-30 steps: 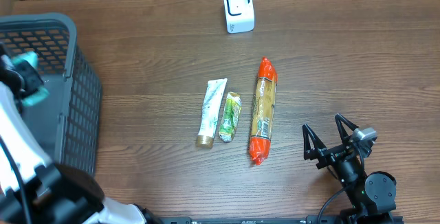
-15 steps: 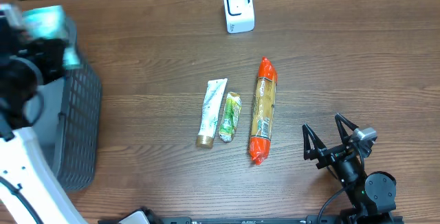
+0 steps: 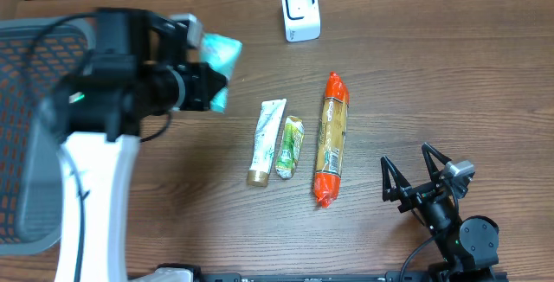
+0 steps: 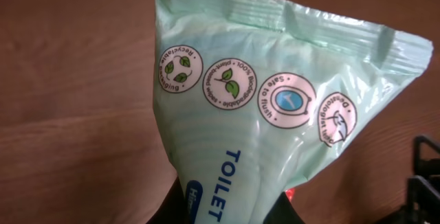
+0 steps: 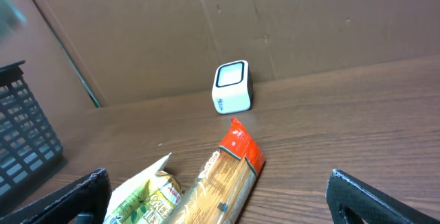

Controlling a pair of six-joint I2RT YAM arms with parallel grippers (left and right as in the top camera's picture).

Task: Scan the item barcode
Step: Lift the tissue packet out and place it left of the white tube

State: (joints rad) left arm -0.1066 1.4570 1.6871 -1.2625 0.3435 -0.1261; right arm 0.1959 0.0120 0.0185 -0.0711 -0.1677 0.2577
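Your left hand [image 3: 197, 86] is clamped on the green packet [image 3: 223, 57], held aloft left of the scanner [image 3: 300, 11]. Your right hand [image 3: 409, 169] rests spread and empty. No barcode shows; let it go onto the table.

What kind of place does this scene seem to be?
Most likely a mock shop checkout on a wooden table: a small white scanner stands at the far edge, a grey basket sits at one side, and packaged goods, such as a tube and a green packet, are in view.
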